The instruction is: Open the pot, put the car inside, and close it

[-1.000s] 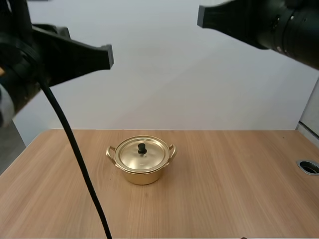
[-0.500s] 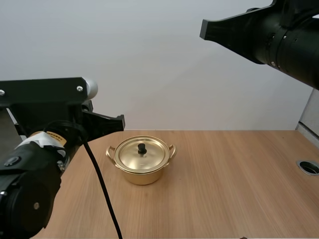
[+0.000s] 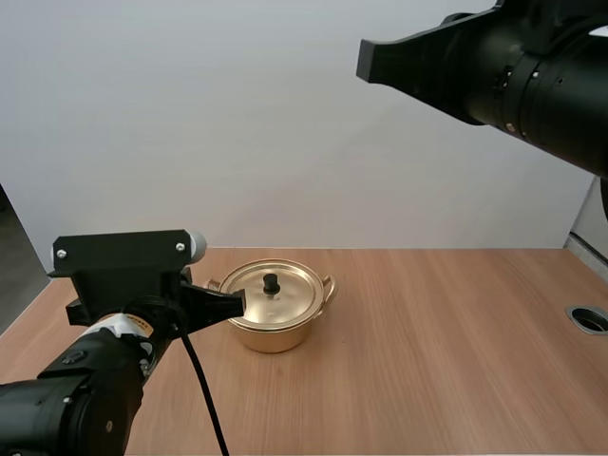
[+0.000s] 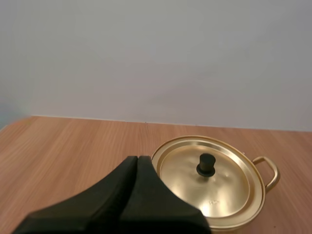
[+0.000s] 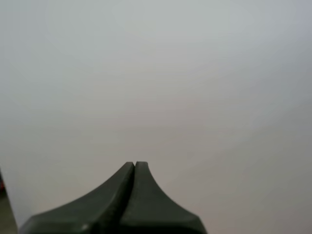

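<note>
Brass-coloured pot (image 3: 275,331) sits lidded; the left gripper (image 3: 238,304), closed on nothing near it, could knock it aside reaching the knob (image 3: 271,282).

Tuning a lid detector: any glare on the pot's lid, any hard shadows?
High view: the lid has a soft sheen, no hard glare; the pot casts a faint shadow on the table. Left wrist view: the left gripper reads flat black beside the lid. Right wrist view: the right gripper is dark against an even pale background.
</note>
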Available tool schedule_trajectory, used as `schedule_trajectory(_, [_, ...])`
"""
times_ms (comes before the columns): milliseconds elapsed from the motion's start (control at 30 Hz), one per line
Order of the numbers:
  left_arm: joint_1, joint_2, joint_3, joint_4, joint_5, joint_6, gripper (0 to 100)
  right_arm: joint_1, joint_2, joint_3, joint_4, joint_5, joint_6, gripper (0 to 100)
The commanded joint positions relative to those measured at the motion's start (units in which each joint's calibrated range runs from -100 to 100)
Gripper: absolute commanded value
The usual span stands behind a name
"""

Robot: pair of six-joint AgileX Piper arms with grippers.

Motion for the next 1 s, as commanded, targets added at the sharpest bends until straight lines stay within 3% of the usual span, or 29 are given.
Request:
schedule_trajectory(0, [0.00, -0.10, 1.08, -0.07, 0.02, 0.02, 0, 4.12, -1.10, 0.04, 0.03, 0.09, -0.03, 0])
schedule_trajectory(267, [0.00, -0.10, 7.00, 0.56, -0.18, 1.30, 0, 9.35, -8.31, 0.04, 0.25, 0.09, -0.03, 0])
schedule_trajectory(633, [0.00, -0.10, 14.96, 0.85, -15.21, 1.31, 0, 9.43, -21.35, 0.04, 0.25, 0.09, -0.03, 0])
schedule_trajectory(967, [0.00, -0.63, 14.96, 1.25, -14.49, 1.31, 0, 9.43, -22.39, 0.04, 0.25, 0.09, -0.03, 0])
